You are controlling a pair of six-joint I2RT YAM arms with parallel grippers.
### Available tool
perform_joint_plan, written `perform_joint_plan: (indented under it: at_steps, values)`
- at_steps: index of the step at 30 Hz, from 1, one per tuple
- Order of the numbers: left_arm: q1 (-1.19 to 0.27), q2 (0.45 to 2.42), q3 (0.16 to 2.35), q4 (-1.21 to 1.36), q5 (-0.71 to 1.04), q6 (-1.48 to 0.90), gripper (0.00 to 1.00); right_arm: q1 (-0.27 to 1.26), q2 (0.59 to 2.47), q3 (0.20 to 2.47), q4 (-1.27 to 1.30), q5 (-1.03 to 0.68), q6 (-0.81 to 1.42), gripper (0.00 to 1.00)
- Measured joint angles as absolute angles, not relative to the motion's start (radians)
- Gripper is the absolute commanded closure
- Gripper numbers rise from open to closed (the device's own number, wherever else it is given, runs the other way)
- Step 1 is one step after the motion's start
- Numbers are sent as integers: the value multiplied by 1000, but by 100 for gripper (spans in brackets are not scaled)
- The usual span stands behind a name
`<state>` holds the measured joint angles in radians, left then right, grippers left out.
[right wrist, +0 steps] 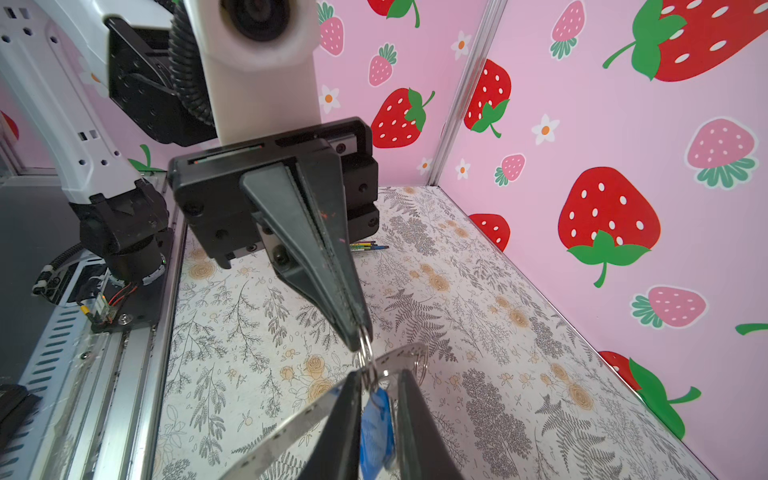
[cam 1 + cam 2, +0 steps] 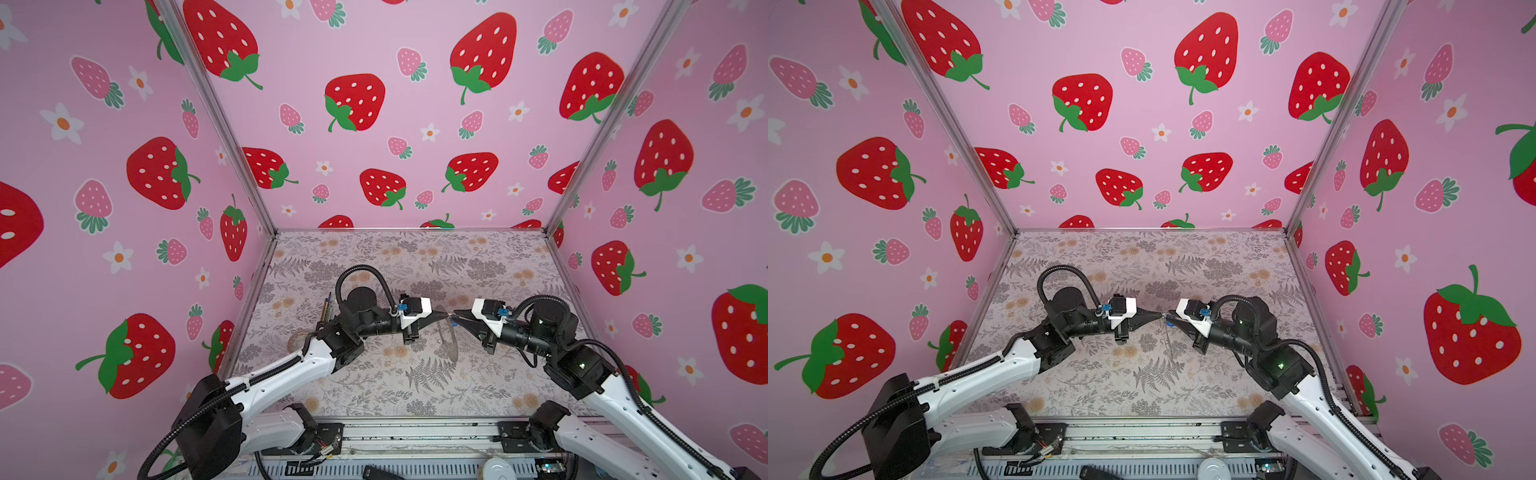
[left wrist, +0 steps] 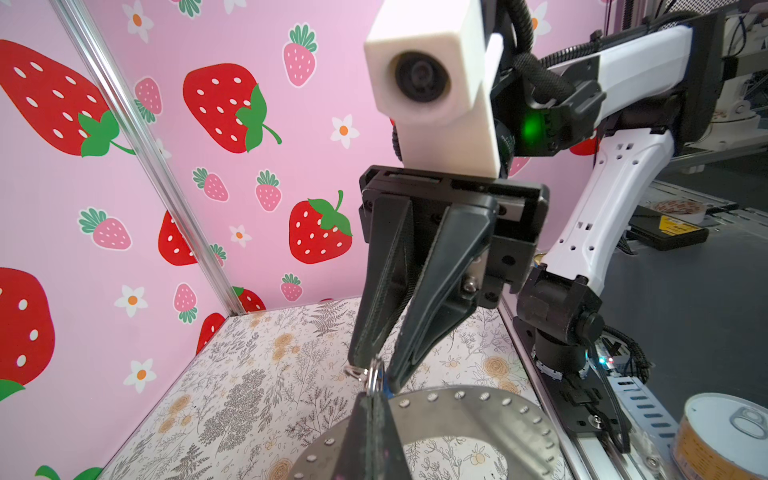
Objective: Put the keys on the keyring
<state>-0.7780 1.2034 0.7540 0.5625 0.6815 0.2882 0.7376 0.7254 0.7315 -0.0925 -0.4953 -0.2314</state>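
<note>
left gripper (image 1: pixel 360 338) clenched on silver ring (image 1: pixel 366 348) | right gripper (image 3: pixel 377 372) straddling blue oval keys (image 1: pixel 376 432), grip unclear | keyring (image 3: pixel 478 413) dark grey, pale-dotted rim

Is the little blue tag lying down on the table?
No, the blue tag is up off the table, sitting between the fingers of the right gripper.

The keys (image 1: pixel 376 432) look blue, the keyring (image 3: pixel 465 415) grey with pale rim dots, the walls (image 2: pixel 291 62) strawberry-printed pink.
</note>
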Motion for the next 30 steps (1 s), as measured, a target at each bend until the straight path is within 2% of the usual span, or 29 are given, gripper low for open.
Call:
perform_joint_plan:
  at_steps: [9, 14, 16, 18, 21, 30]
  values:
    - [-776, 1204, 754, 562, 681, 289, 100, 738, 728, 731, -84, -500, -229, 97]
    - [-773, 1205, 754, 559, 681, 294, 100, 738, 729, 729, -84, -502, -229, 100]
    - [-773, 1205, 754, 556, 680, 300, 96, 738, 729, 729, -86, -500, -229, 100]
    - [-773, 1205, 755, 542, 676, 313, 82, 738, 730, 729, -95, -495, -231, 100]
    - [-773, 1203, 767, 480, 662, 350, 72, 738, 731, 729, -115, -478, -236, 100]
    - [-780, 1103, 865, 137, 525, 566, 68, 738, 804, 785, -254, -448, -260, 100]
